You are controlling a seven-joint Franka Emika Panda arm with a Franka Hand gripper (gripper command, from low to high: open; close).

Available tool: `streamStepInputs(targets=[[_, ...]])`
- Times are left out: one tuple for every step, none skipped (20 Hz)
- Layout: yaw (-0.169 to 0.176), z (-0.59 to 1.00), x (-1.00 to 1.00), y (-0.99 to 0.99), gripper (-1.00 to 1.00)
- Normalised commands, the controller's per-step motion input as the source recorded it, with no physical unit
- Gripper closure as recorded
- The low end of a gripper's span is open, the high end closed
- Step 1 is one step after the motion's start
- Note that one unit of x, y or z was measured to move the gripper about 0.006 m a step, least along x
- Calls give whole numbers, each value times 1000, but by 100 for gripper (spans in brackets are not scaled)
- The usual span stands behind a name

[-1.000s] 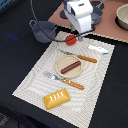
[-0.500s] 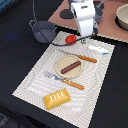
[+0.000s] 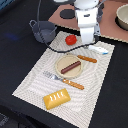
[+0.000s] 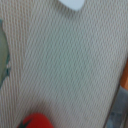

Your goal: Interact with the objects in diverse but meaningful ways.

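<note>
The robot's fingers (image 3: 88,43) hang over the far edge of the pale mat (image 3: 35,80), just right of the red tomato (image 3: 71,39); I cannot tell if they are spread. A brown sausage (image 3: 71,66) lies on a round plate (image 3: 61,63) mid-mat. The yellow bread loaf (image 3: 56,98) sits at the near edge. A grey pot (image 3: 44,31) stands far left on the table (image 3: 15,45).

one tomato (image 3: 71,39), one sausage (image 3: 71,66), one loaf (image 3: 56,98), one pot (image 3: 44,31)

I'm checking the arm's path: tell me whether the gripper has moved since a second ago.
Yes. In the exterior view the arm has shifted toward that view's right and away from the tomato, judged against the placemat. Its fingertips are hidden.
</note>
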Motion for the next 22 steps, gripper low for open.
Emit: streamStepInputs(targets=[[-65,354,823,231,-100],[-68,351,814,226,-100],[-73,320,794,220,-100],[-79,271,780,186,-100],[-81,186,774,146,-100],[-77,83,631,89,-100],[-76,60,611,100,-100],[-76,20,560,57,-100],[-83,11,531,49,-100],[-87,11,557,34,-100],[-87,0,526,26,-100],[-81,0,529,0,-100],[-76,0,537,0,-100],[-79,0,526,0,-100],[-79,0,526,0,-100],[-80,0,577,23,-100],[-96,31,711,143,-100],[-105,71,660,169,-100],[-96,151,723,183,-100],[-91,186,734,223,-100],[-92,226,720,217,-100],[-89,249,720,211,-100]])
